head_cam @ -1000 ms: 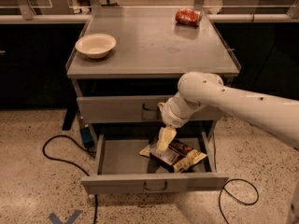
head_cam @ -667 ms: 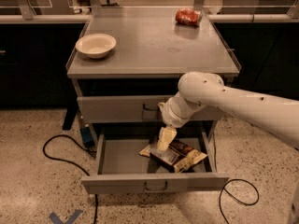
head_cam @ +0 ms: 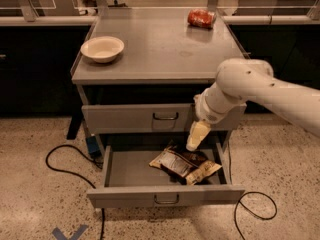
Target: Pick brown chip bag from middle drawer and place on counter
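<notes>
The brown chip bag point(head_cam: 184, 164) lies crumpled on the floor of the open middle drawer point(head_cam: 129, 170), towards its right side. My gripper point(head_cam: 197, 136) hangs on the white arm just above the bag's upper right part, in front of the closed upper drawer point(head_cam: 145, 117). It points down at the bag and holds nothing. The grey counter point(head_cam: 160, 46) tops the cabinet above both drawers.
A cream bowl point(head_cam: 102, 49) sits at the counter's left front and a small red can point(head_cam: 201, 18) at its back right. Black cables point(head_cam: 59, 160) lie on the speckled floor to the left and right of the cabinet. Pale benches stand behind.
My gripper has moved to the right and slightly up, away from the bag's middle. The bag has not moved.
</notes>
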Tool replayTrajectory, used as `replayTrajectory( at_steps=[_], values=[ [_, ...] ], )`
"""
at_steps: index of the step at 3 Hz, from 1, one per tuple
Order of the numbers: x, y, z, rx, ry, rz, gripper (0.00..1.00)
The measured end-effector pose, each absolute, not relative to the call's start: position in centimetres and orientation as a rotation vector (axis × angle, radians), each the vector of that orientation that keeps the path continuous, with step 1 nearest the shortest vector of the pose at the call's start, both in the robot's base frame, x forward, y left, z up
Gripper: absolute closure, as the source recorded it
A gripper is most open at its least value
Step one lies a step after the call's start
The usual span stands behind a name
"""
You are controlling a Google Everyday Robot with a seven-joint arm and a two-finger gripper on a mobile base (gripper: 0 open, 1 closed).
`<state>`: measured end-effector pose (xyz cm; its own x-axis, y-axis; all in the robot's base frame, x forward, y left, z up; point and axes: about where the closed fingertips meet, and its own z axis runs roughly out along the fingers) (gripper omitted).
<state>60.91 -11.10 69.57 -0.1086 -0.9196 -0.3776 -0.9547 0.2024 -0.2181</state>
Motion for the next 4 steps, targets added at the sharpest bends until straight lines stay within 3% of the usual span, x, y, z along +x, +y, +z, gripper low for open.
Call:
replayTrajectory(
  at_steps=[1,3,4],
  values=[
    [59.5,-12.7,69.8,-1.714,2.101,0.124,0.0],
    [55.2,-7.1,57.8,-1.821,2.104,0.52,0.0],
    [55.8,-5.4,50.7,-1.794,2.094,0.634,0.0]
  ],
)
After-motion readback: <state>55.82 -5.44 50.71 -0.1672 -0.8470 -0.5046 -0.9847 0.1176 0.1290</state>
